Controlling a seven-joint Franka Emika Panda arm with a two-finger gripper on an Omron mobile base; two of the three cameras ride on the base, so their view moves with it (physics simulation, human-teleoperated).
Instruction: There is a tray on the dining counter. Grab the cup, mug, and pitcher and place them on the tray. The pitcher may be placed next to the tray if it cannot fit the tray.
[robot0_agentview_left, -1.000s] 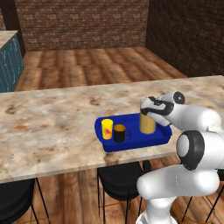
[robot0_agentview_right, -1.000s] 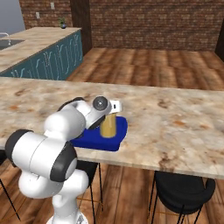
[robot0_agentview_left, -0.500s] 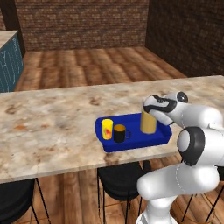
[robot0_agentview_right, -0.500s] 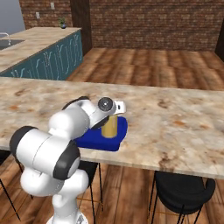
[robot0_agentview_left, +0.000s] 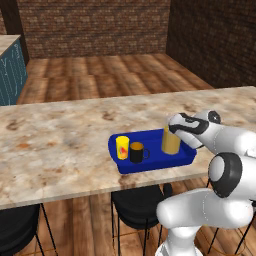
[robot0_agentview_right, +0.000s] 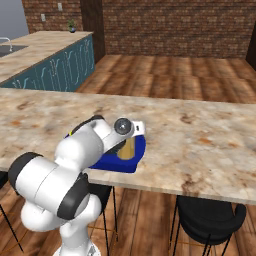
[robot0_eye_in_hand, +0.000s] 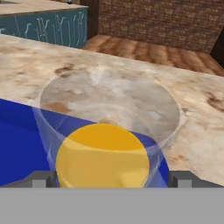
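Now pitcher (robot0_eye_in_hand: 105, 144) between open gripper (robot0_eye_in_hand: 111, 178) fingertips.

Blue tray (robot0_agentview_left: 186, 159), yellow cup (robot0_agentview_left: 122, 148), black mug (robot0_agentview_left: 137, 152).

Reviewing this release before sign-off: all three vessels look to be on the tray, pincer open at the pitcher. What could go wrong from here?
1. The open pincer straddles the pitcher; a sideways pull-out could clip and tip it, spilling the orange liquid.
2. The pitcher stands at the right end of the tray, near the rim; a nudge could push it over.
3. If it falls leftward, it may hit the mug and cup.
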